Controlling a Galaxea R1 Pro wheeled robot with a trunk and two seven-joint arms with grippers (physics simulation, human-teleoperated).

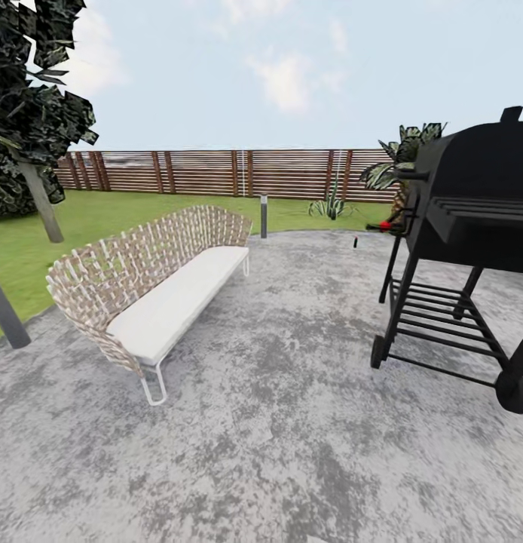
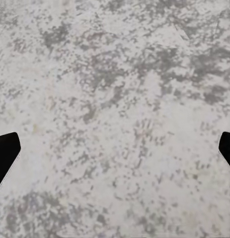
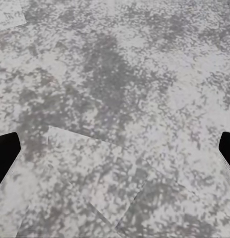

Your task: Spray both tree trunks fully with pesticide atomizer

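Note:
The garden's green lawn [image 1: 103, 219] lies beyond a mottled grey paved patio [image 1: 292, 422], ringed by a brown slatted fence [image 1: 216, 172]. The pesticide atomizer is out of view. In the left wrist view my left gripper [image 2: 115, 153] is open over bare paving, its black fingertips [image 2: 5, 151] at the frame's edges with nothing between them. My right gripper [image 3: 115, 153] is likewise open above the paving, holding nothing.
A woven bench with a white cushion [image 1: 152, 286] stands left of centre. A black wheeled grill [image 1: 465, 249] stands at the right. A thin-stemmed dark-foliage tree [image 1: 41, 200], grey posts [image 1: 263, 215] [image 1: 5, 313] and a short palm [image 1: 403, 162] border the patio. A tiny dark object [image 1: 356, 242] is too small to identify.

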